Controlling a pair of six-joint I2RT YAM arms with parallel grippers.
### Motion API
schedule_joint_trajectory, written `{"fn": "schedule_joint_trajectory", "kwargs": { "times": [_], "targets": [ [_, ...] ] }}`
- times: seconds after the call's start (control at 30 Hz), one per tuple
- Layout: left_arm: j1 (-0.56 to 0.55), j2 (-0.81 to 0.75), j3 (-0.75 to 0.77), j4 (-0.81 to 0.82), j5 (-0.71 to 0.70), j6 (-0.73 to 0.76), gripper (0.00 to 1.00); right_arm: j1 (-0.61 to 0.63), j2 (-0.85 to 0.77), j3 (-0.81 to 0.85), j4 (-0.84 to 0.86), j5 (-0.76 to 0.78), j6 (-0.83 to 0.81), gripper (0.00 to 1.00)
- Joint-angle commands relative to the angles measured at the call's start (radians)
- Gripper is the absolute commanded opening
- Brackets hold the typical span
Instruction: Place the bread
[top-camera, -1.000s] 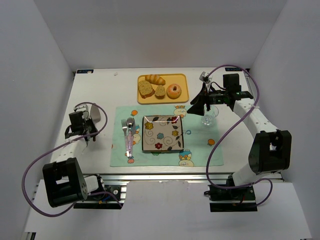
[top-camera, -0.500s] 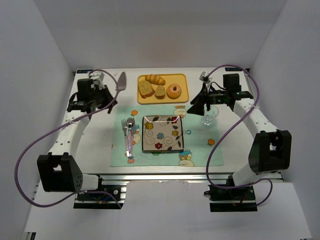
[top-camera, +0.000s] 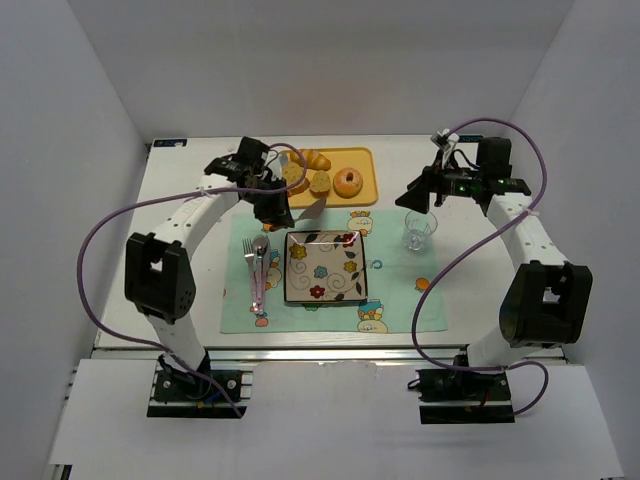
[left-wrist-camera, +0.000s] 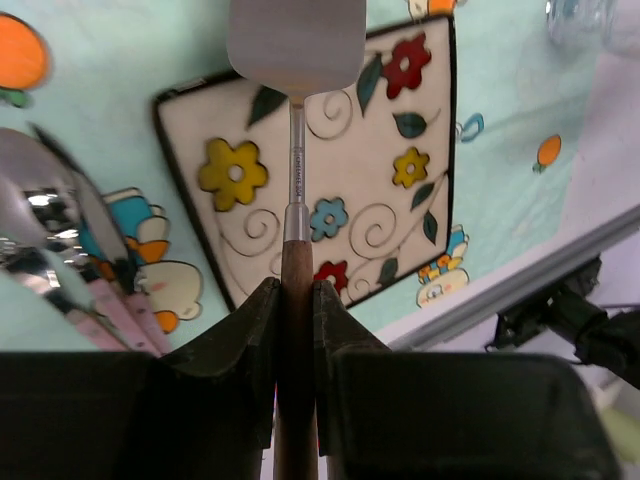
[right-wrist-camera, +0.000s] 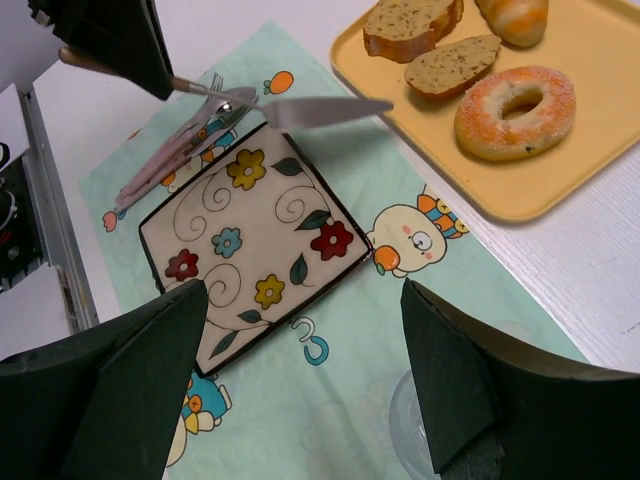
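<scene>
The bread (top-camera: 320, 182) is the small slice with a brown crust, lying on the yellow tray (top-camera: 361, 159) between a larger slice and a doughnut. The right wrist view shows the bread (right-wrist-camera: 455, 66) too. My left gripper (top-camera: 270, 203) hovers at the tray's front left corner, shut on the wooden handle of a metal spatula (top-camera: 312, 206). In the left wrist view the spatula (left-wrist-camera: 295, 45) points out over the flowered plate (left-wrist-camera: 330, 190), with the left gripper (left-wrist-camera: 295, 292) clamped on its handle. My right gripper (top-camera: 410, 196) stands open and empty, right of the tray; its view shows the right gripper (right-wrist-camera: 303, 300) above the placemat.
The larger slice (right-wrist-camera: 410, 25), a croissant (right-wrist-camera: 515, 15) and the doughnut (right-wrist-camera: 515, 112) share the tray. A clear glass (top-camera: 418, 232) stands right of the plate (top-camera: 325, 267). A fork and spoon (top-camera: 258, 265) lie left of it on the green placemat (top-camera: 395, 300).
My left arm has swung from the table's left edge across to the tray's front, carrying the spatula. The right gripper has drawn back from over the glass and widened slightly.
</scene>
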Motion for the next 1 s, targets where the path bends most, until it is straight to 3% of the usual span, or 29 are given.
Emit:
{"fn": "schedule_joint_trajectory", "kwargs": {
  "times": [0.0, 0.37, 0.97],
  "targets": [
    [-0.012, 0.018, 0.074, -0.017, 0.071, -0.026, 0.00, -0.004, -0.015, 0.032, 0.036, -0.002, 0.017, 0.83],
    [-0.035, 0.179, 0.246, -0.059, 0.083, -0.003, 0.00, -0.004, -0.030, -0.010, 0.046, -0.008, 0.022, 0.83],
    [-0.035, 0.337, 0.375, -0.125, 0.017, -0.008, 0.00, -0.004, -0.027, -0.029, 0.063, -0.011, 0.034, 0.83]
  ]
}}
